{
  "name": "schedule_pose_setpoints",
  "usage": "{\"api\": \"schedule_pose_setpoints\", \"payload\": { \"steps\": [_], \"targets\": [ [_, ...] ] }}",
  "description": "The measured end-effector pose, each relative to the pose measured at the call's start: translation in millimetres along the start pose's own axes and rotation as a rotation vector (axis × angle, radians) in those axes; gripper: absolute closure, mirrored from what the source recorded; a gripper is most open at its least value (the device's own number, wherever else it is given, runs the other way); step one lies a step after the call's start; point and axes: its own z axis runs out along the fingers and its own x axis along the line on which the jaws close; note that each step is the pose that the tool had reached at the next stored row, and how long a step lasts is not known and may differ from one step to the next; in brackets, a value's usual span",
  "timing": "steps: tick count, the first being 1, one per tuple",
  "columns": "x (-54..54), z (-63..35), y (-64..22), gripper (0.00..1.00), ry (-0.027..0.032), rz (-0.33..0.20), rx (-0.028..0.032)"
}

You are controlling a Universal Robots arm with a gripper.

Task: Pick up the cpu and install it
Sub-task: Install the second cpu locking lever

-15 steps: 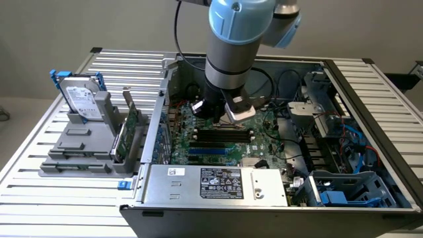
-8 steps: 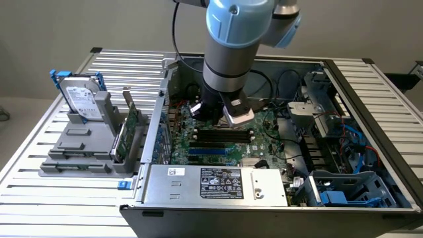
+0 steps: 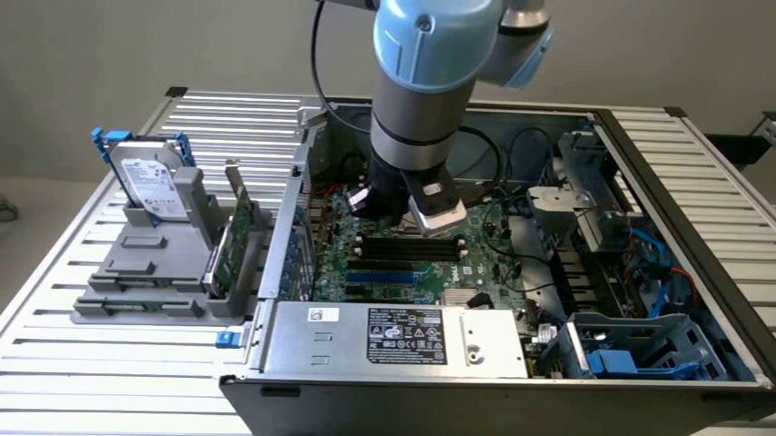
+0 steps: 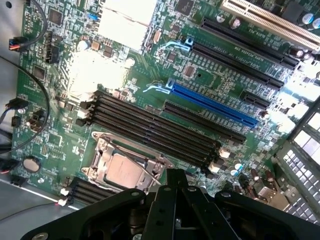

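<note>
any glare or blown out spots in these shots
Wrist view: the heatsinks near the RAM slots are washed out to near white, and the cpu in its socket has a soft sheen. Exterior view: even lighting, the arm shading the motherboard beneath it.

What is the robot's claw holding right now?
Nothing that I can see. The small flat square silver-grey cpu sits in its metal socket frame on the green motherboard, just in front of the claw, not gripped.

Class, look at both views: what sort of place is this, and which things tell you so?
Likely a computer-assembly test bench: an open PC case on a slatted metal table, its motherboard exposed, a hard drive standing in a holder.
</note>
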Motion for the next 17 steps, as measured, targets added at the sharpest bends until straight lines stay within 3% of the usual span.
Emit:
{"api": "schedule_pose_setpoints", "payload": {
  "steps": [2, 4, 7, 17],
  "targets": [
    [0.0, 0.0, 0.0, 0.89, 0.0188, -0.006, 0.0015],
    [-0.5, 1.1, 0.2, 0.89, 0.0356, -0.012, -0.0032],
    [-2.0, 4.1, 0.6, 0.89, 0.0494, -0.017, -0.0083],
    [-6.6, 11.5, 1.5, 0.89, 0.0527, -0.019, -0.0060]
  ]
}}
